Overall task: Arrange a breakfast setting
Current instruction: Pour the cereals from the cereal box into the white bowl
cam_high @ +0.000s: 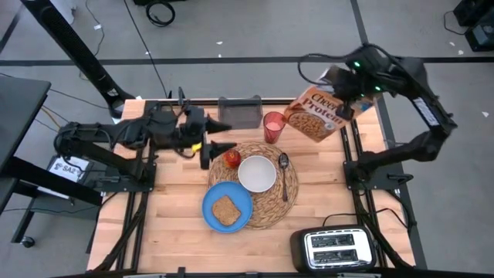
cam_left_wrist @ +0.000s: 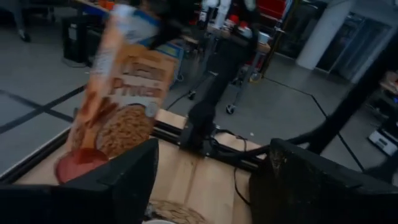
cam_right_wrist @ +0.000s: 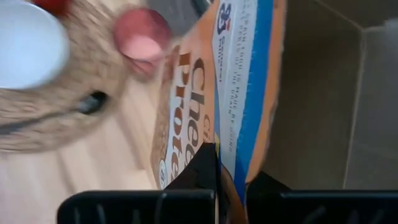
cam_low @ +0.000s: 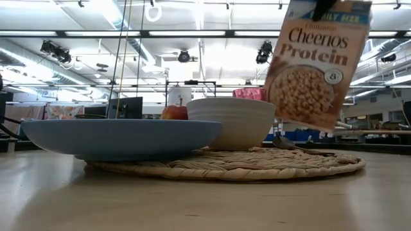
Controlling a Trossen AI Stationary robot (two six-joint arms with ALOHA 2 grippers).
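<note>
Cheerios Protein box (cam_high: 316, 113) is hanging tilted in the air over the table's (cam_high: 177, 232) far right corner, at about two o'clock from the round woven straw placemat (cam_high: 272, 207). The right pincer (cam_high: 345, 91) is clamping narrow on the box's top edge. The translucent red cup (cam_high: 273, 127) is standing on the table just beside the box, at twelve o'clock from the mat. On the mat the white bowl (cam_high: 257, 173) is sitting in the middle, with the red apple (cam_high: 231, 159) at its ten o'clock and the metal spoon (cam_high: 284, 174) lying at its three o'clock. The blue plate (cam_high: 214, 194) is overlapping the mat's seven o'clock edge and carrying the toast slice (cam_high: 225, 210). The left pincer (cam_high: 222, 136) is hovering wide and empty just beside the apple, at the mat's ten o'clock.
</note>
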